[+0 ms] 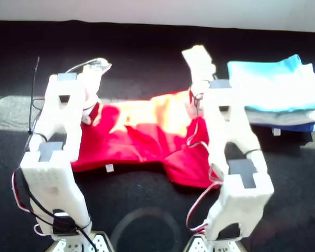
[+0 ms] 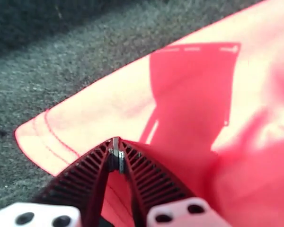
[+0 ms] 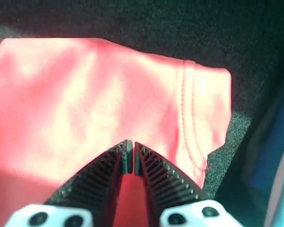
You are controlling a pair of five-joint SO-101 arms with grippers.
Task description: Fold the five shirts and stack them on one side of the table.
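Your left fingers point(image 2: 92, 177) were shut tip to tip on the red shirt point(image 2: 189, 94). Red cloth showed between them, so I judge that they were pinching it. Your right fingers point(image 3: 154, 172) were closed in the same way, with only a very thin slit at the tips. They were on the other end of the shirt, near a stitched hem point(image 3: 191, 109).

In the high view the red shirt point(image 1: 142, 136) lay wrinkled across the middle of the tabletop point(image 1: 147, 52), with one arm at each end of its far edge. Near it, on the right side, stood a stack point(image 1: 275, 92) of folded shirts, light blue on top, with white and darker ones under it.

This seemed to be the last shirt, and the step in hand seemed to be its first fold. For the next move you would need to lift both ends together and bring the far edge over to the near one. The cloth should be tight between the arms, and the right arm should stay off the stack.
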